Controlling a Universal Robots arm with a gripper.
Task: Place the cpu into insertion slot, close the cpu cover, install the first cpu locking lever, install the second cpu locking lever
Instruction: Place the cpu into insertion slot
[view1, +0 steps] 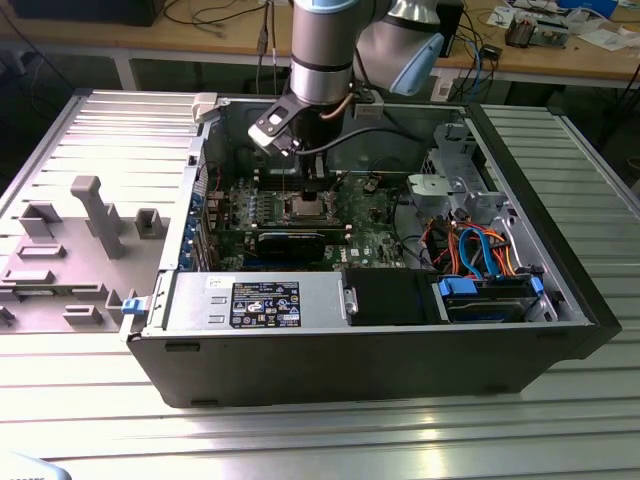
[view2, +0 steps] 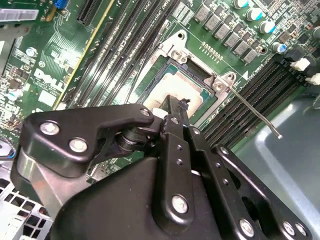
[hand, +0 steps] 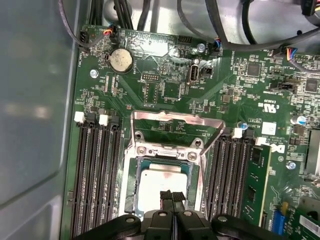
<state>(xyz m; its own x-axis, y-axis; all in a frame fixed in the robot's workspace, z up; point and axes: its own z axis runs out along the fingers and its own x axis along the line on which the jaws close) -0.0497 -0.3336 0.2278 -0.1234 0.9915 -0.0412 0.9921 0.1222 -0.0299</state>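
Note:
The cpu (hand: 162, 179), a flat silvery-tan square, lies flat inside the insertion slot (hand: 130, 192) on the green board; it is also seen in the second wrist view (view2: 186, 86). The cpu cover (hand: 150, 116) stands swung open beyond the socket, the board showing through its window. My gripper (hand: 172, 196) is shut, its two black fingers (view2: 172, 107) pressed together with their tips right over the chip's middle. One thin locking lever (view2: 250, 111) sticks out unlatched from a socket corner. In the exterior view the gripper (view1: 312, 188) hangs just over the socket (view1: 303, 207).
Long black memory slots (hand: 95, 180) flank the socket, with a green memory module (hand: 255, 180) on one side. A coin battery (hand: 121, 60) and cables sit beyond the cover. The case walls (view1: 400, 350), power supply (view1: 265, 300) and drive cables (view1: 480, 250) surround the board.

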